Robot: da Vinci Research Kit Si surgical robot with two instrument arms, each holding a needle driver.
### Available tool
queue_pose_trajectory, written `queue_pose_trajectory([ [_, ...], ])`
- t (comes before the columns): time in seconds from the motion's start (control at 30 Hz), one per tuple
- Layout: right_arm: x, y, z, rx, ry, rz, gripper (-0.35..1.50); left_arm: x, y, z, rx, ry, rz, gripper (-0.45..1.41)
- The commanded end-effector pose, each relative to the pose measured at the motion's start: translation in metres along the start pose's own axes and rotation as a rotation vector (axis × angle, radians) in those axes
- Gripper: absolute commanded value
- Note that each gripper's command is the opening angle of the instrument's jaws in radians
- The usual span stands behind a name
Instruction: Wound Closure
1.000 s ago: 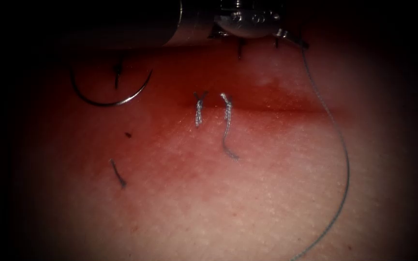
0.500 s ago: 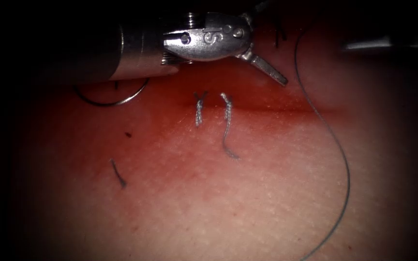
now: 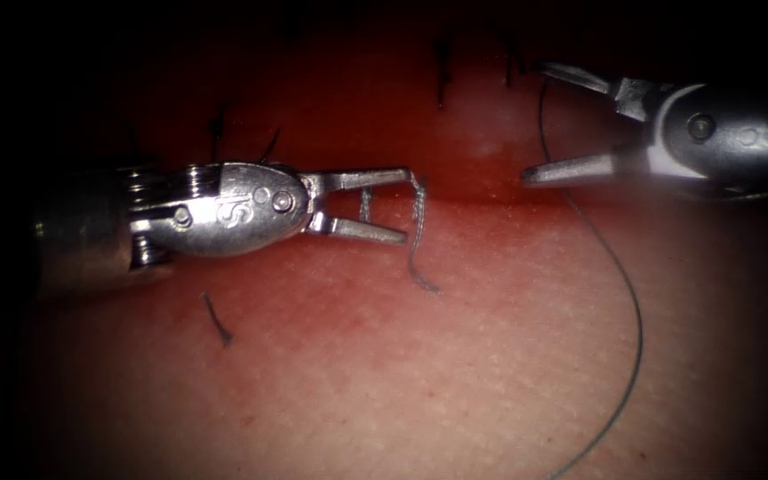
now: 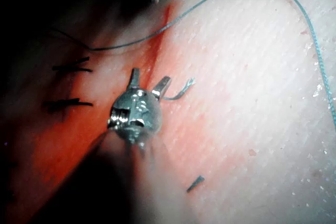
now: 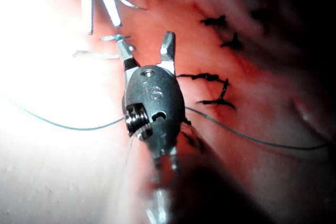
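Since the frame a second earlier, the left tool [image 3: 406, 206] had come down from the upper edge of the endoscope view to lie across the cut, and the right tool [image 3: 535, 124] had come in from the right. The needle, which had lain on the tissue at the upper left, was now mostly hidden behind the left tool, but its tip still showed just above the tool, so it still lay there.

The tissue [image 3: 420, 373] lay pale and wet with red fluid [image 3: 526, 191] pooled along the cut [image 3: 482, 188]. The left tool's jaws were spread apart and held nothing; they straddled one short pale stitch [image 3: 365, 204], and their tips were just beside a second pale stitch [image 3: 418, 209] whose tail trailed down over the tissue. In the left wrist view the same tool [image 4: 148, 81] was parted over the cut, with that tail beside one jaw. The right tool's jaws were wide apart and empty, and the long thread [image 3: 628, 293] passed between them without being held, then swept in a wide arc down the right side of the cut. The right wrist view showed the tool [image 5: 146, 45] parted, with the thread [image 5: 252, 139] running behind it. A small cut end of thread [image 3: 217, 320] lay left of the stitches, below the left tool.
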Motion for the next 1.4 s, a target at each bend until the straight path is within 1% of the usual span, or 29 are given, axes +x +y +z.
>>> queue_pose_trajectory([
  [0.03, -0.0002, 0.0001, 0.0011, -0.002, 0.001, 0.002, 1.47, 0.0002, 0.0000, 0.0008, -0.010, -0.018, 0.004, 0.44],
  [0.1, -0.0005, 0.0000, 0.0012, -0.003, 0.001, 0.000, 1.47, 0.0006, 0.0009, 0.0014, -0.035, -0.056, 0.007, 0.49],
  [0.17, -0.0006, -0.0001, 0.0013, -0.003, 0.002, 0.004, 1.47, 0.0009, 0.0017, 0.0019, -0.064, -0.091, 0.011, 0.62],
  [0.23, -0.0007, -0.0002, 0.0013, -0.003, 0.002, 0.002, 1.47, 0.0011, 0.0023, 0.0023, -0.082, -0.109, 0.015, 0.67],
  [0.3, -0.0008, -0.0003, 0.0013, -0.004, 0.002, 0.001, 1.47, 0.0012, 0.0028, 0.0027, -0.090, -0.118, 0.012, 0.66],
  [0.37, -0.0008, -0.0002, 0.0014, -0.006, 0.000, 0.001, 1.47, 0.0012, 0.0030, 0.0029, -0.090, -0.123, 0.013, 0.59],
  [0.57, -0.0010, -0.0006, 0.0016, -0.006, -0.005, -0.003, 1.45, 0.0006, 0.0028, 0.0040, -0.077, -0.172, 0.018, 0.55],
  [0.63, -0.0010, -0.0007, 0.0017, -0.007, -0.005, -0.004, 1.45, 0.0003, 0.0026, 0.0042, -0.066, -0.199, 0.020, 0.49],
  [0.67, -0.0010, -0.0008, 0.0018, -0.006, -0.007, -0.005, 1.45, 0.0000, 0.0023, 0.0043, -0.053, -0.214, 0.018, 0.42],
  [0.73, -0.0010, -0.0008, 0.0019, -0.004, -0.010, -0.005, 1.45, -0.0002, 0.0021, 0.0045, -0.043, -0.226, 0.010, 0.35],
  [0.83, -0.0010, -0.0009, 0.0019, -0.004, -0.010, -0.006, 1.45, -0.0003, 0.0022, 0.0048, -0.042, -0.234, 0.026, 0.30],
  [0.87, -0.0011, -0.0009, 0.0020, -0.005, -0.010, -0.006, 1.45, -0.0004, 0.0025, 0.0051, -0.045, -0.244, 0.027, 0.13],
  [0.9, -0.0011, -0.0009, 0.0020, -0.005, -0.010, -0.006, 1.45, -0.0004, 0.0025, 0.0051, -0.045, -0.244, 0.027, 0.13],
  [0.97, -0.0012, -0.0009, 0.0020, -0.005, -0.010, -0.008, 1.45, -0.0004, 0.0030, 0.0054, -0.052, -0.256, 0.042, -0.22],
  [1.0, -0.0013, -0.0010, 0.0021, -0.004, -0.012, -0.009, 1.45, -0.0005, 0.0032, 0.0055, -0.053, -0.260, 0.049, -0.44],
  [1.1, -0.0019, -0.0012, 0.0024, 0.007, -0.023, -0.016, 1.42, -0.0004, 0.0034, 0.0053, -0.058, -0.263, 0.072, -0.45],
  [1.2, -0.0028, -0.0016, 0.0029, 0.050, -0.005, -0.030, 1.28, -0.0002, 0.0029, 0.0044, -0.066, -0.258, 0.077, -0.45],
  [1.27, -0.0038, -0.0022, 0.0042, 0.081, 0.024, -0.057, 1.28, 0.0001, 0.0021, 0.0033, -0.050, -0.256, 0.084, -0.45],
  [1.3, -0.0038, -0.0022, 0.0042, 0.081, 0.024, -0.057, 1.28, 0.0001, 0.0021, 0.0033, -0.050, -0.256, 0.084, -0.45],
  [1.33, -0.0046, -0.0027, 0.0054, 0.101, 0.042, -0.084, 1.28, 0.0003, 0.0015, 0.0025, -0.034, -0.244, 0.091, -0.45],
  [1.4, -0.0050, -0.0030, 0.0059, 0.107, 0.049, -0.095, 1.28, 0.0003, 0.0013, 0.0022, -0.031, -0.241, 0.093, -0.45],
])
